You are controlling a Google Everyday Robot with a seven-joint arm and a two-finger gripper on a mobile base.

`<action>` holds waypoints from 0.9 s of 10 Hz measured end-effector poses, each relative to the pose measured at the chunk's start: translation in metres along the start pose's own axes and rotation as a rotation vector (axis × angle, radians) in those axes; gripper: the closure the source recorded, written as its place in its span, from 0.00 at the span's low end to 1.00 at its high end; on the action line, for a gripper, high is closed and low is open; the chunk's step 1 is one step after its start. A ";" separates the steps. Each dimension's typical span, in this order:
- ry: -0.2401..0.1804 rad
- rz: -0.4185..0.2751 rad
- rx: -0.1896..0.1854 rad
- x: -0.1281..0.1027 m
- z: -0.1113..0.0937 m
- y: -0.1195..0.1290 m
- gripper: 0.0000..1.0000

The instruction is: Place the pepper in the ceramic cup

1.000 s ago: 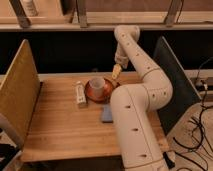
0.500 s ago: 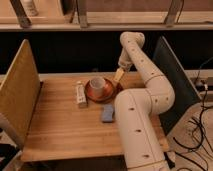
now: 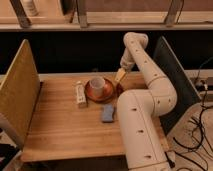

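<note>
The ceramic cup (image 3: 97,83) is pale and round and stands on a reddish-brown saucer (image 3: 103,94) at the back middle of the wooden table. My gripper (image 3: 120,76) hangs point-down just right of the cup, beyond the saucer's right rim. A small dark red shape that looks like the pepper (image 3: 119,89) lies right below the gripper, between the saucer and my arm's white body. I cannot tell whether the gripper touches it.
A white carton (image 3: 80,94) lies left of the saucer. A blue-grey pad (image 3: 108,113) lies in front of it. A tan panel (image 3: 20,90) stands along the table's left side and a dark panel (image 3: 170,70) along the right. My arm's body (image 3: 140,125) covers the table's right part.
My arm's upper part has shifted a little to the right, and the gripper has moved slightly right and down beside the cup. The cup, carton and pad have not moved.
</note>
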 end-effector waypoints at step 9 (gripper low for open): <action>0.189 -0.078 -0.009 0.050 -0.021 0.045 0.20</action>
